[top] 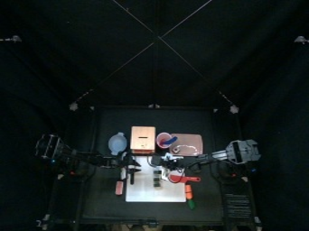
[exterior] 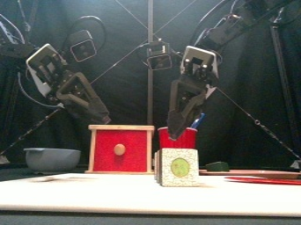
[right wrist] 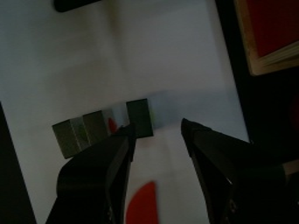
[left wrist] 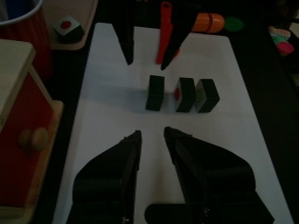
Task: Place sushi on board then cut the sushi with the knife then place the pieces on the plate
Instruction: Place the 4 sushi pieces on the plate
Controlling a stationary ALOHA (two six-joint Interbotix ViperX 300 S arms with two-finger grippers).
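The white cutting board carries the dark green sushi roll, split in two: a single block stands apart from the remaining joined blocks. My right gripper hovers over the board just beyond the blocks, open and holding nothing. In the right wrist view the single block lies just ahead of the jaws, the others beside it. My left gripper hangs open above the board's left part, holding nothing. The front view shows the roll's end face under the right gripper.
Behind the board stand the wooden box with its red drawer, the blue-grey bowl and the red cup holding the blue knife. The pink tray lies at the back right. Small toy foods sit beside the board.
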